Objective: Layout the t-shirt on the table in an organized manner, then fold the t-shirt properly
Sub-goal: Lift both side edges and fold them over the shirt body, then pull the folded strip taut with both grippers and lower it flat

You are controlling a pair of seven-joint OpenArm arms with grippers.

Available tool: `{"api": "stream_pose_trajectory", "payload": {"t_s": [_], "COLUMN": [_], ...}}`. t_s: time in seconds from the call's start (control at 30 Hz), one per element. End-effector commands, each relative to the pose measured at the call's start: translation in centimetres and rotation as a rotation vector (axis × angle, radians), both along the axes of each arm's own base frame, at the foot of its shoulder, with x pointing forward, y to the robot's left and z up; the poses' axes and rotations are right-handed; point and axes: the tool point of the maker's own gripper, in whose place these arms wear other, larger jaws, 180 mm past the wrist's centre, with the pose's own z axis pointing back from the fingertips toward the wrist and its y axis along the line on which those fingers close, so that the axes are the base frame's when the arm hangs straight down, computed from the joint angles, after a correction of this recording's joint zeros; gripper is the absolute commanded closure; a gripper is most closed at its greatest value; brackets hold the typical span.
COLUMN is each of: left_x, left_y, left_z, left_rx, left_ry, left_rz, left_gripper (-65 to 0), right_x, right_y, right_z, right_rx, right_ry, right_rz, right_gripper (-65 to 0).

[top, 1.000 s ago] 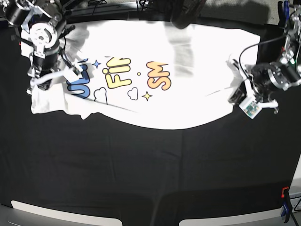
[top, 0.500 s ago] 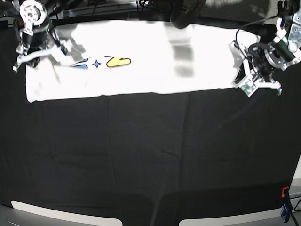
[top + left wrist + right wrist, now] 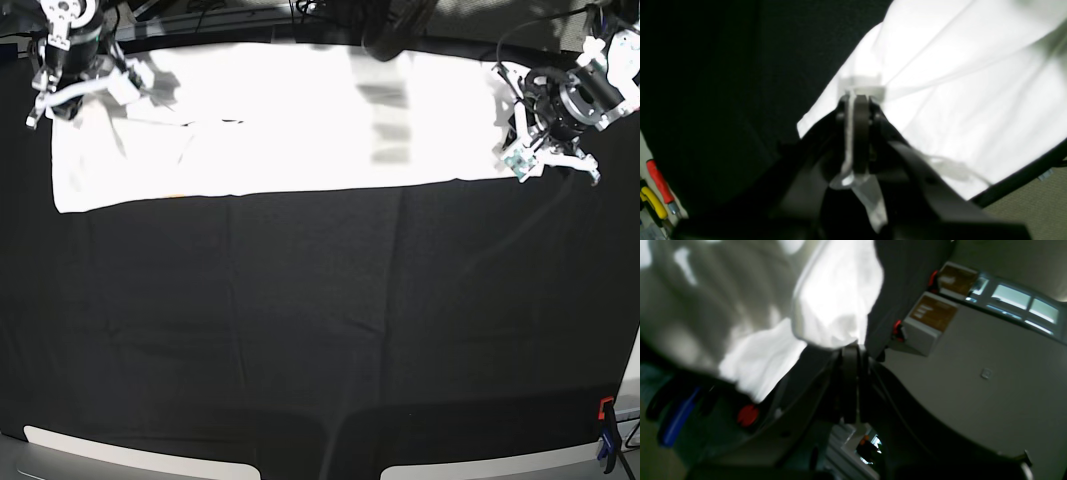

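The white t-shirt (image 3: 300, 130) lies as a long flat band across the far part of the black table (image 3: 320, 330), its print hidden. On the base view's right, my left gripper (image 3: 508, 115) is at the band's end. The left wrist view shows this gripper (image 3: 858, 96) shut on a thin edge of the t-shirt (image 3: 957, 83). My right gripper (image 3: 130, 88) is at the band's far left corner. Seen from the right wrist, that gripper (image 3: 850, 348) is shut with a bunch of the t-shirt (image 3: 836, 300) at its tip.
A dark round object (image 3: 395, 30) hangs over the far edge and casts a grey shadow on the cloth. An orange and blue clamp (image 3: 605, 440) sits at the near right corner. Red and yellow tool handles (image 3: 658, 186) lie off the table's edge. Grey boxes (image 3: 930, 326) stand on the floor.
Both grippers moved the shirt's ends a little farther away. The coloured lettering got folded under and the shirt shrank from a wide shape to a narrow band.
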Motion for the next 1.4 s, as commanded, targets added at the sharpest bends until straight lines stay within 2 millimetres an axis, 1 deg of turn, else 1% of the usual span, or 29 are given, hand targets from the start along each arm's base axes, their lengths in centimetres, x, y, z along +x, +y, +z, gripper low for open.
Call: {"api": "stream_pose_trajectory", "payload": {"t_s": [0.0,0.1,0.27,0.4,0.43,0.5,0.53,0.57,0.6,0.67,0.77,0.83,0.9,0.97,1.0,1.07,1.1,1.17,1.2,1.27,1.3,1.37], "left_x": [0.6,0.6,0.1,-0.5,-0.6,-0.6,-0.6,-0.6,-0.6,-0.6,-0.7,-1.2,-1.8,-1.8,-1.6,-0.5,0.2,1.6,2.1,2.9,3.2,3.0], "left_y": [0.0,-0.1,-0.7,-0.1,0.0,0.0,0.0,0.0,0.0,0.0,-0.1,-0.5,-1.7,-3.3,-4.1,-5.5,-5.7,-5.1,-4.3,-1.9,-0.5,1.8], "left_z": [1.0,1.0,0.8,0.2,0.1,0.1,0.1,0.1,0.1,0.1,0.2,0.5,1.6,3.6,4.9,7.8,8.9,10.1,10.1,8.6,7.4,4.4], "left_rx": [-0.002,-0.013,-0.058,-0.031,-0.024,-0.021,-0.022,-0.022,-0.022,-0.022,-0.024,-0.034,-0.057,-0.091,-0.111,-0.175,-0.199,-0.205,-0.178,-0.099,-0.066,-0.028], "left_ry": [-0.037,-0.033,0.007,0.051,0.057,0.061,0.061,0.06,0.06,0.061,0.068,0.095,0.112,0.075,0.033,-0.084,-0.146,-0.241,-0.262,-0.261,-0.245,-0.174], "left_rz": [-0.011,-0.009,0.001,0.016,0.018,0.019,0.019,0.02,0.02,0.02,0.02,0.019,-0.001,-0.041,-0.06,-0.063,-0.051,-0.001,0.033,0.116,0.161,0.242], "left_gripper": [0.0,0.0,0.0,0.0,-2.2,-15.7,-21.4,-25.8,-28.7,-30.7,-30.7,-30.7,-30.7,-30.7,-30.7,-30.7,-30.7,-30.7,-30.7,-30.7,-30.7,-30.7], "right_x": [0.1,-0.7,-0.5,-0.6,-0.8,-1.2,-1.3,-1.4,-1.4,-1.4,-1.3,-1.1,-0.4,0.1,0.3,0.6,0.6,0.7,0.7,0.7,0.7,0.7], "right_y": [-0.2,-0.2,-0.7,-0.9,-1.2,-1.8,-2.0,-2.0,-2.0,-2.0,-2.0,-2.1,-2.1,-2.0,-2.0,-2.0,-2.0,-2.0,-2.0,-2.0,-2.0,-1.9], "right_z": [0.8,0.6,1.2,1.4,1.5,1.7,1.7,1.7,1.7,1.7,1.8,2.2,3.1,3.9,4.3,4.7,4.8,4.9,4.9,4.9,4.9,4.9], "right_rx": [-0.022,-0.012,0.015,0.015,0.007,-0.019,-0.026,-0.029,-0.029,-0.029,-0.028,-0.037,-0.06,-0.078,-0.083,-0.079,-0.072,-0.059,-0.057,-0.056,-0.056,-0.056], "right_ry": [-0.02,-0.009,-0.085,-0.101,-0.102,-0.097,-0.096,-0.095,-0.095,-0.096,-0.099,-0.123,-0.178,-0.227,-0.25,-0.286,-0.298,-0.317,-0.32,-0.321,-0.321,-0.321], "right_rz": [0.009,0.001,-0.063,-0.085,-0.1,-0.135,-0.145,-0.149,-0.149,-0.148,-0.149,-0.141,-0.122,-0.104,-0.098,-0.099,-0.103,-0.112,-0.114,-0.114,-0.114,-0.114], "right_gripper": [0.0,0.0,0.0,-0.1,-5.3,-15.9,-20.1,-23.0,-24.5,-24.6,-24.6,-24.6,-24.6,-24.6,-24.6,-24.6,-24.6,-24.6,-24.6,-24.5,-24.6,-24.5]}}
